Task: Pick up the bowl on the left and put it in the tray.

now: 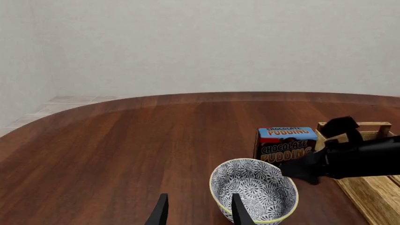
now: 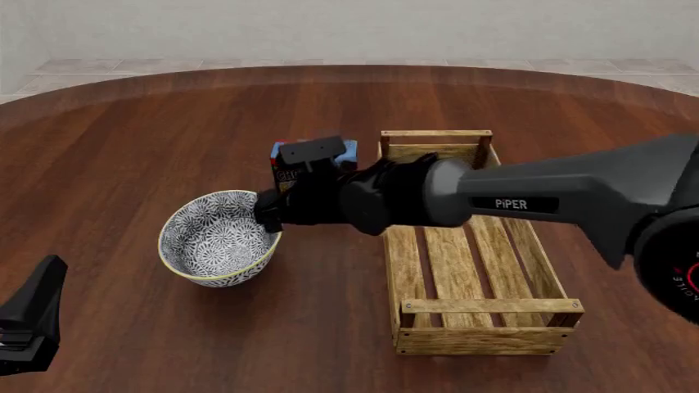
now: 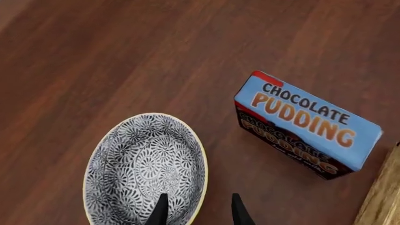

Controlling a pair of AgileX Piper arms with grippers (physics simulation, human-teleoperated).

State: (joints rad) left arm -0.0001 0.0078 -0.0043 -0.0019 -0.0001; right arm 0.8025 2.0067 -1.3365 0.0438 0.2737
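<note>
Grasp stage; right gripper (image 3: 196, 208) parted narrowly, straddling rim of the bowl (image 2: 215, 237), which sits on the table left of the tray (image 2: 477, 315); left gripper (image 1: 198, 211) open, idle; next: pinch, lift, carry right.

Dark wood table (image 2: 131, 131), on it: bowl (image 2: 208, 246), tray (image 2: 480, 315), choc pudding box (image 3: 312, 129) btwn them

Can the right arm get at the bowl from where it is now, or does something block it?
Probably yes. The right gripper is already at the bowl, its fingers straddling the near-side rim, one inside and one outside. The chocolate pudding box stands apart, beside the bowl, and nothing lies between.
</note>
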